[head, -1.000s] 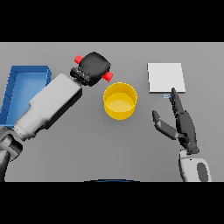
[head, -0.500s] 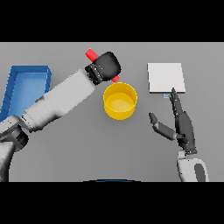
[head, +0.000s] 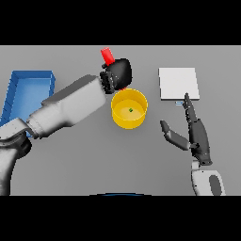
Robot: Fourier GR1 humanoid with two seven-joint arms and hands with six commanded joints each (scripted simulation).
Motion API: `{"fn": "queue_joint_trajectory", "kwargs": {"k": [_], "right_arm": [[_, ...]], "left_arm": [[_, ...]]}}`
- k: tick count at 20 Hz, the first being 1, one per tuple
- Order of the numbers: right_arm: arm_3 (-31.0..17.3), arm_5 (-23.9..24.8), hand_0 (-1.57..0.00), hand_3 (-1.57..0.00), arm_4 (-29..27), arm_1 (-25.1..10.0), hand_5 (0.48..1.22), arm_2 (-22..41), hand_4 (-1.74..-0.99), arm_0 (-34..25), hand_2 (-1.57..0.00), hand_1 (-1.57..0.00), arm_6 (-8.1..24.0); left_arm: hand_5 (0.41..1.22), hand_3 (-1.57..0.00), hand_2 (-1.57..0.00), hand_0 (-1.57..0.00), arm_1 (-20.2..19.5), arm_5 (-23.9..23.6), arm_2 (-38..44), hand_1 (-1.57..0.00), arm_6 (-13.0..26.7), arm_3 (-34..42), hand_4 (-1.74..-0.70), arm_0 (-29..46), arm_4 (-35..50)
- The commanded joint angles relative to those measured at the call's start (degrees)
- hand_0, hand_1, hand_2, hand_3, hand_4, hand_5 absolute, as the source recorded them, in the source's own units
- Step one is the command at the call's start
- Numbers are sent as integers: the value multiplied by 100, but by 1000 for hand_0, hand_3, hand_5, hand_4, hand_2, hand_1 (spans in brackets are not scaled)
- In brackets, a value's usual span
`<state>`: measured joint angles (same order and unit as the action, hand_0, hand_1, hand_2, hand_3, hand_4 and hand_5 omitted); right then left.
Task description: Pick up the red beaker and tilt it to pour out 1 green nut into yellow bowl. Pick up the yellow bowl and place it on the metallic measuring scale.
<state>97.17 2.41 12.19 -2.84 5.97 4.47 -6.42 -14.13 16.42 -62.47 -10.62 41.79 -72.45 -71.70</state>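
My left hand [head: 118, 73] is curled round the red beaker [head: 108, 56], held tilted just above the far rim of the yellow bowl [head: 128, 109]. One green nut [head: 131, 110] lies in the bowl, I think on its floor. My right hand [head: 194, 133] hovers, fingers straight, near the metallic measuring scale [head: 177, 83].

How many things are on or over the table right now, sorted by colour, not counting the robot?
Red: 1, the red beaker, held in the left hand
Yellow: 1, the yellow bowl
Green: 1, the green nut inside the bowl
Blue: 1, the blue tray
Pale metallic: 1, the measuring scale
Total: 5
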Motion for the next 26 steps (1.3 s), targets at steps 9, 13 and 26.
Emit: {"fn": "queue_joint_trajectory", "kwargs": {"k": [9,13,26], "right_arm": [[47,7,1,1,-82,20,565,-49,-1138,27,1,1,79],[78,-10,1,1,-38,55,553,35,-1131,-32,1,1,28],[-203,-172,1,1,-78,-75,606,50,-1127,-261,1,1,-40]], "left_arm": [[1221,-1570,-1571,-1571,73,-179,-357,-1571,-522,-394,-1729,-1241,-662],[1221,-1571,-1571,-1571,-202,-463,270,-1571,-456,-1041,-1720,-1923,-430],[1221,-1550,-1571,-1571,-1906,-596,4778,-1571,850,-3429,-1739,-1771,3474]]}}
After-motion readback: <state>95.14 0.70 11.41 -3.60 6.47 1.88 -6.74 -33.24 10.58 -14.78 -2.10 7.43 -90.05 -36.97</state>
